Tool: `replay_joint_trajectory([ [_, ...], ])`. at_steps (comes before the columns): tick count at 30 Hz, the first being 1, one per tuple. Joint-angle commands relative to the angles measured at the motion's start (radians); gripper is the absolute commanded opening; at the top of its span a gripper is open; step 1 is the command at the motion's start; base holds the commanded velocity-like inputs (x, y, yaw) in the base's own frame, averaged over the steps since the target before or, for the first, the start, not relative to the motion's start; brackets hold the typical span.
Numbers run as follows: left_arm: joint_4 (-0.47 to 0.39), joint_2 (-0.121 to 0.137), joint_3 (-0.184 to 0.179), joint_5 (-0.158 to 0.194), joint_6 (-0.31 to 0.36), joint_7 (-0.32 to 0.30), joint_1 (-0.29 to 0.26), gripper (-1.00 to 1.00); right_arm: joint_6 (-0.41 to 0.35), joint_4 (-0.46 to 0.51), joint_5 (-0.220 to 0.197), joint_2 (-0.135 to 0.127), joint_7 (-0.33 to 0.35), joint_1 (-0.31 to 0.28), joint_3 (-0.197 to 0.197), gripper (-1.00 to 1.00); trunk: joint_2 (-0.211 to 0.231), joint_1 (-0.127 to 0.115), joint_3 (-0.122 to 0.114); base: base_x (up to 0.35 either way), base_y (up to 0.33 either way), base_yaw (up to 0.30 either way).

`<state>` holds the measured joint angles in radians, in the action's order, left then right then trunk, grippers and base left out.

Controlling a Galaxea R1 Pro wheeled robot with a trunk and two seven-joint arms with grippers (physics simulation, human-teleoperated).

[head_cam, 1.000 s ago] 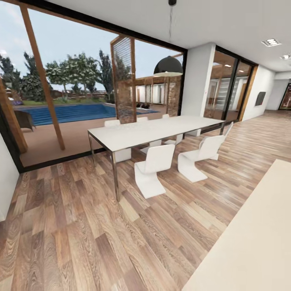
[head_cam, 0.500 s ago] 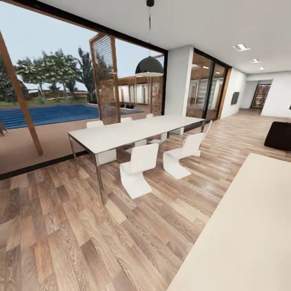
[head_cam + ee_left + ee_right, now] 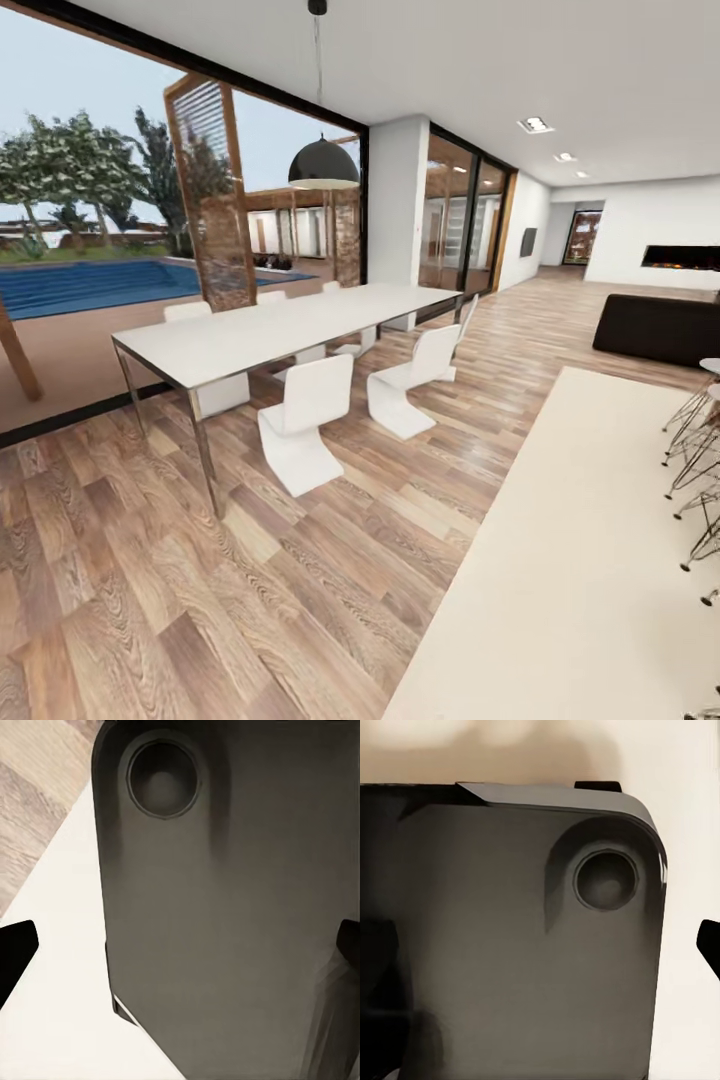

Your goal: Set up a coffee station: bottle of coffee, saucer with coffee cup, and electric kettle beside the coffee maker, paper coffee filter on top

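I am on the move through a dining and living room. My left gripper [image 3: 180, 949] hangs open over my own dark grey base [image 3: 225, 832], with one black fingertip [image 3: 15, 952] at each side of the left wrist view and nothing between them. My right gripper [image 3: 540, 945] also hangs over the base [image 3: 495, 945]. One black fingertip [image 3: 709, 943] shows far out to the side, so the jaws stand wide apart and empty. A cream floor surface [image 3: 60, 1020] lies under the base.
A long white dining table [image 3: 280, 330] with white chairs [image 3: 300, 420] stands ahead to the left on wood flooring [image 3: 200, 580]. The cream surface [image 3: 560, 560] spreads ahead to the right, with wire-legged stools [image 3: 695, 440] at its right edge. A black sofa [image 3: 660, 330] sits farther back.
The head view has swung to the right, so the table and window slide leftward. The black sofa, a wall fireplace and the wire stools have come into view at the right.
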<state>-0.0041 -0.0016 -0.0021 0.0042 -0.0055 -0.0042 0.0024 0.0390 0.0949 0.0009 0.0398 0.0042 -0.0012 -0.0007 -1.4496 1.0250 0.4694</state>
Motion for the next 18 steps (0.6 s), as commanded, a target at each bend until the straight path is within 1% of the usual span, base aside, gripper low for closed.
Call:
replay_joint_trajectory([
  [1, 0.000, 0.001, 0.000, 0.000, -0.001, 0.000, 0.000, 1.00, 0.002, 0.000, 0.000, 0.000, 0.000, 0.000, 0.000, 1.00, 0.000, 0.000, 0.001, 0.000, 0.000, -0.265],
  [7, -0.001, 0.005, -0.001, -0.001, -0.001, 0.000, -0.001, 1.00, 0.002, 0.001, -0.001, -0.001, 0.000, 0.000, -0.002, 1.00, 0.000, 0.000, 0.001, 0.000, 0.000, -0.265],
  [12, -0.001, 0.006, -0.002, -0.005, -0.072, 0.005, -0.001, 1.00, 0.002, 0.002, -0.001, -0.001, 0.000, 0.000, -0.002, 1.00, 0.000, 0.000, 0.001, 0.000, 0.000, -0.265],
  [18, 0.000, 0.005, -0.001, -0.005, -0.089, 0.011, -0.001, 1.00, 0.002, 0.002, -0.001, -0.001, 0.000, 0.000, -0.002, 1.00, 0.000, 0.000, 0.001, 0.000, 0.000, -0.265],
])
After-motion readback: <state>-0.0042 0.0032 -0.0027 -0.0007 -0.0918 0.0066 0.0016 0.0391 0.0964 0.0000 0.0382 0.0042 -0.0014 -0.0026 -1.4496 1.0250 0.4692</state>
